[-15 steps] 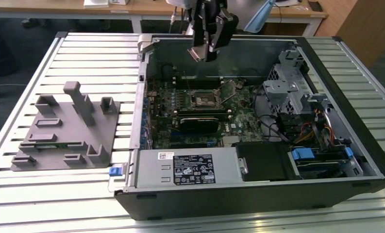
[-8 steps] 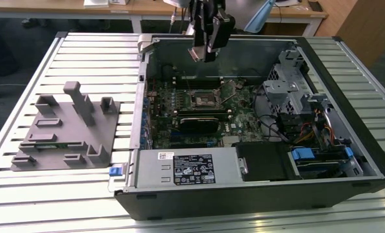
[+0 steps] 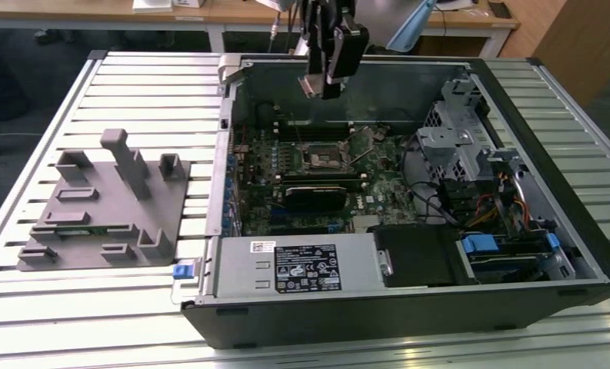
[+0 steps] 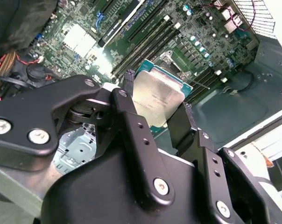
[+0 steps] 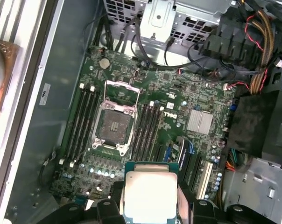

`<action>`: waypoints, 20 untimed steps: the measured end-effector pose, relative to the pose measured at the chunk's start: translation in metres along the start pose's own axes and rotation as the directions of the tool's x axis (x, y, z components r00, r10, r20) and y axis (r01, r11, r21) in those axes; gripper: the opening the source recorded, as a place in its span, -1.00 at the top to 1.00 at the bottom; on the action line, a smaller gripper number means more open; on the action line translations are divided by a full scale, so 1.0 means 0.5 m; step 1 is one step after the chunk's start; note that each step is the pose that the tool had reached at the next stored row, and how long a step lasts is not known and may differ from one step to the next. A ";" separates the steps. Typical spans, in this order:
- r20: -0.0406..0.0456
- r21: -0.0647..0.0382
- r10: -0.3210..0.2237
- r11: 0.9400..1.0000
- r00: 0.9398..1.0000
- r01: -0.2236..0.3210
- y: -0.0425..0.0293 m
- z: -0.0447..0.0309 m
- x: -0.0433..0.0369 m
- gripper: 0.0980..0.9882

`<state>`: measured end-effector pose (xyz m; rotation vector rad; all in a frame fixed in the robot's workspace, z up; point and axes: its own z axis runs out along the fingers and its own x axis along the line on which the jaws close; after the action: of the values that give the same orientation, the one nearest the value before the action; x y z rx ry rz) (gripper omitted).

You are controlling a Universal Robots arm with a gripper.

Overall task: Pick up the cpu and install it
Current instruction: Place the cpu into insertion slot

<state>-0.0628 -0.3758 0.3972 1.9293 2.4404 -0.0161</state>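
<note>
The cpu [image 4: 156,100] is being held between the two black fingers [image 4: 134,126] of the gripper [image 3: 323,86]. The jaws are being kept apart only by the chip's own width, with one finger pressing on each of two opposite edges. Its silvery metal top is being shown to both wrist views.

Below the jaws, and well apart from them, the open computer case [image 3: 408,315] is being looked into. Inside it a green motherboard [image 5: 178,107] is lying flat, and the socket [image 5: 114,125] on that board is being shown with its metal frame swung up and its dark square bed bare. Rows of memory slots [image 5: 148,126] are flanking the socket on both sides. Beyond the board from the jaws, a metal drive cage [image 5: 178,14] and bundled cables [image 5: 257,51] are being housed in the same case, along with a labelled power supply [image 3: 299,265].

Outside the case, toward the exterior view's left, a grey holder plate [image 3: 105,211] is resting on the slatted table [image 3: 151,84].
</note>
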 end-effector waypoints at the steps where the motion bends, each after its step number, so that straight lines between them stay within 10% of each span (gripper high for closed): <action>1: 0.004 0.001 0.003 1.000 1.000 -0.003 0.000 0.001 0.001 0.00; 20: 0.017 0.006 0.109 0.994 0.994 -0.109 0.003 0.023 0.006 0.00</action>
<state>-0.0621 -0.3729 0.3859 2.0533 2.3242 -0.0372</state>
